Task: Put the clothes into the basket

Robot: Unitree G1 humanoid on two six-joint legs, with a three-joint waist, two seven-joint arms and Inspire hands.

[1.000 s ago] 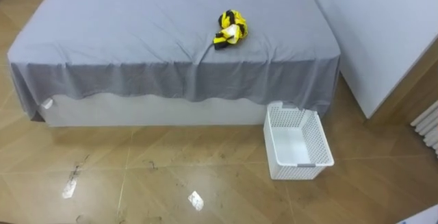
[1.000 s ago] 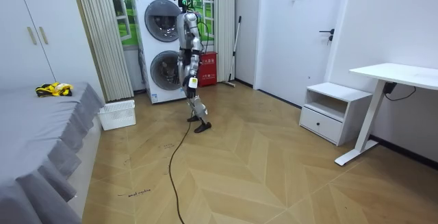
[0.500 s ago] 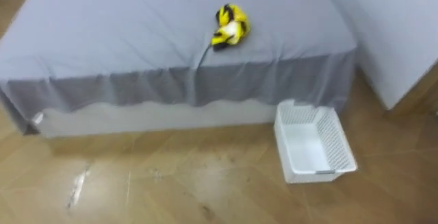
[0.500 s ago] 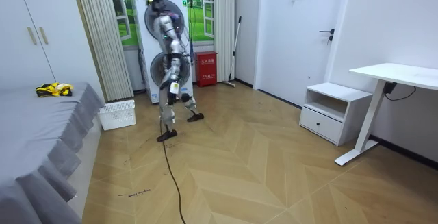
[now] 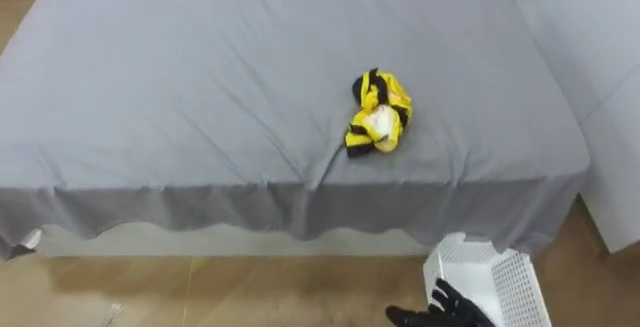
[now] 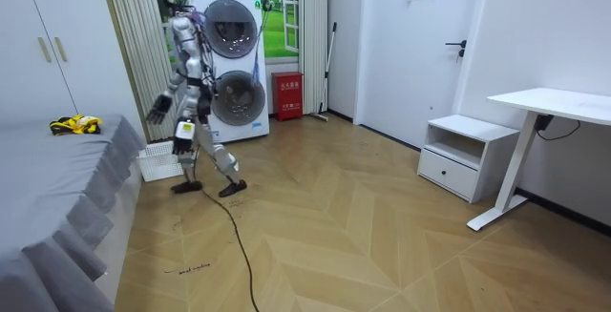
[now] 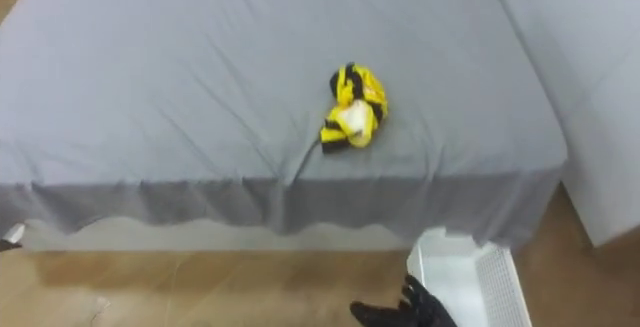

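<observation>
A crumpled yellow and black bundle of clothes (image 5: pixel 378 115) lies on the grey bed sheet (image 5: pixel 180 87), near the bed's foot edge and right of the middle. A white slatted basket (image 5: pixel 497 285) stands on the floor below the bed's right corner. My right hand (image 5: pixel 441 310) is low in front of me, fingers spread and open, just left of the basket's rim and holding nothing. In the room view I stride toward the bed with the right hand (image 6: pixel 158 113) raised forward; my left hand (image 6: pixel 184 132) hangs by my hip. The clothes (image 6: pixel 74 123) lie further along the bed.
A white wall or wardrobe side (image 5: pixel 590 77) rises to the right of the bed. Wooden floor (image 5: pixel 200 292) lies between me and the bed. Behind me stand stacked washing machines (image 6: pixel 234 73); a bedside cabinet (image 6: pixel 458 155) and a desk (image 6: pixel 549 112) are off at the room view's right.
I have stepped from the washing machines toward the bed, up to the basket. The bed and clothes now look closer, and my right hand has come into the eye views.
</observation>
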